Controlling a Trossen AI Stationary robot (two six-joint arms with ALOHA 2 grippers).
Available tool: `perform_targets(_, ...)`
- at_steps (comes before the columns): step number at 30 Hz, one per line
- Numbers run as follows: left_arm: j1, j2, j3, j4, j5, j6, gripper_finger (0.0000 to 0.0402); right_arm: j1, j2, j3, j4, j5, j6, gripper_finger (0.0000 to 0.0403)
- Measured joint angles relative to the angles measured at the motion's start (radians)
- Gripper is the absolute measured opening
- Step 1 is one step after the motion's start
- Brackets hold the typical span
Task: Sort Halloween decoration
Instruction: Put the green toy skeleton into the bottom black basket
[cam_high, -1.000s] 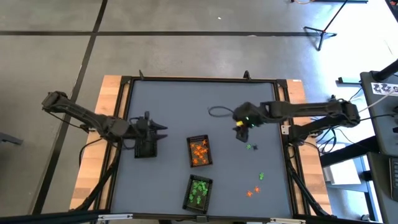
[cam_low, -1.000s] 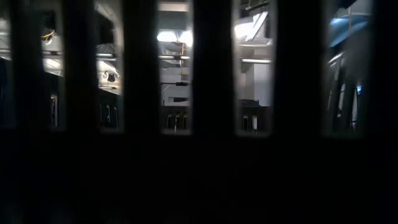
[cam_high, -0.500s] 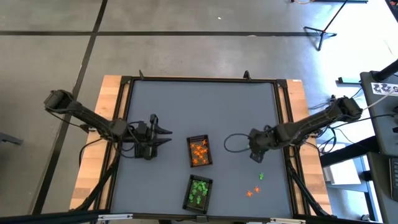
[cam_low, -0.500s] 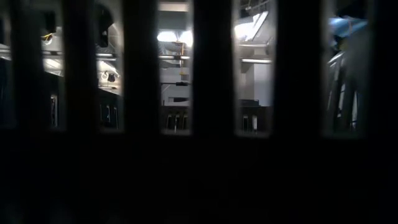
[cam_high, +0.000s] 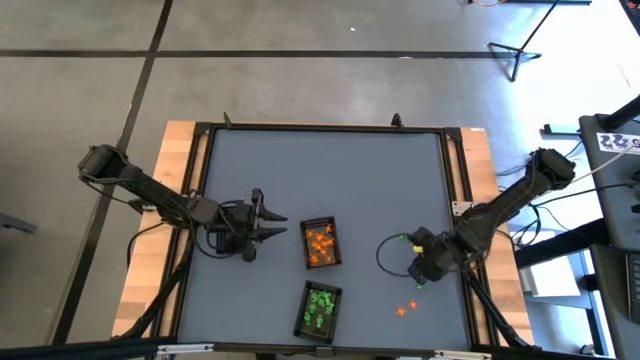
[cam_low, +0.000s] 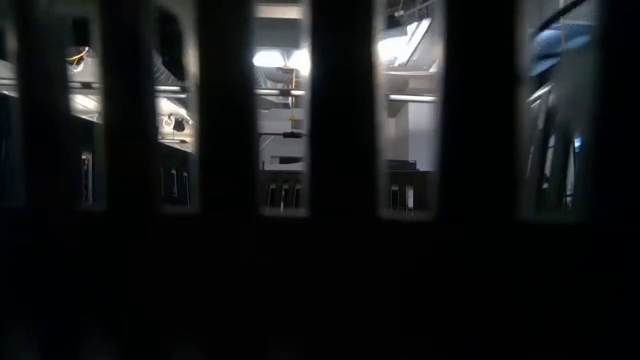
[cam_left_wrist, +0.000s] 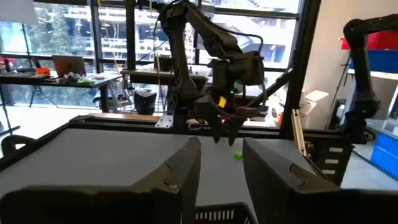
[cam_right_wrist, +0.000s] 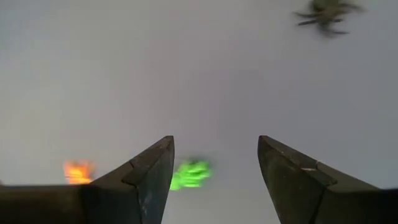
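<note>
Loose Halloween decoration lies on the grey table near its right front: a green trinket (cam_right_wrist: 189, 174), an orange one (cam_right_wrist: 78, 171), and two orange ones (cam_high: 405, 308) in the high view. My right gripper (cam_high: 418, 272) hangs open just above them, pointing down, the green trinket beside one finger (cam_right_wrist: 152, 177). A tray of orange trinkets (cam_high: 320, 243) and a tray of green ones (cam_high: 320, 308) sit mid-table. My left gripper (cam_high: 275, 227) is open and level, pointing at the orange tray from its left, with nothing between its fingers (cam_left_wrist: 186, 177).
A dark spider-like trinket (cam_right_wrist: 326, 11) lies on the table a little beyond my right gripper. A dark tray (cam_high: 228, 245) shows partly in my left wrist view. Black rails (cam_high: 460, 200) frame the table. Dark bars fill the low view.
My right gripper has swung from the table's middle toward the near right corner and come down over the loose trinkets, rolling its wrist as it went. My left gripper has slid toward the table's right, closer to the orange tray, and levelled out.
</note>
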Motion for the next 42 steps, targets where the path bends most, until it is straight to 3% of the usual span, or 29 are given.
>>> perform_targets(5, 0.000, 0.002, 0.002, -0.001, 0.002, -0.001, 0.0110, 0.103, 0.034, 0.000, 0.088, 0.085, 0.182, 0.0230)
perform_targets(12, 0.000, 0.002, 0.002, -0.002, 0.003, -0.016, 0.0106, 0.174, 0.133, 0.000, 0.114, 0.011, 0.364, 0.0230)
perform_targets(20, 0.000, 0.002, 0.002, -0.002, 0.004, -0.029, 0.0106, 0.191, 0.243, 0.004, 0.235, -0.020, 0.379, 0.0230)
perform_targets(27, 0.000, 0.002, 0.002, -0.002, 0.003, -0.029, 0.0106, 0.189, 0.285, 0.008, 0.228, -0.027, 0.382, 0.0225)
perform_targets(31, 0.000, 0.002, 0.002, -0.006, 0.002, -0.029, 0.0106, 0.189, 0.289, 0.033, 0.140, -0.014, 0.404, 0.0188)
perform_targets(40, 0.000, 0.002, 0.002, -0.009, 0.001, -0.029, 0.0106, 0.175, 0.289, 0.064, 0.075, 0.003, 0.310, 0.0026)
perform_targets(42, 0.000, 0.002, 0.002, -0.010, 0.001, -0.029, 0.0106, 0.174, 0.289, 0.074, 0.068, 0.029, 0.279, 0.0013)
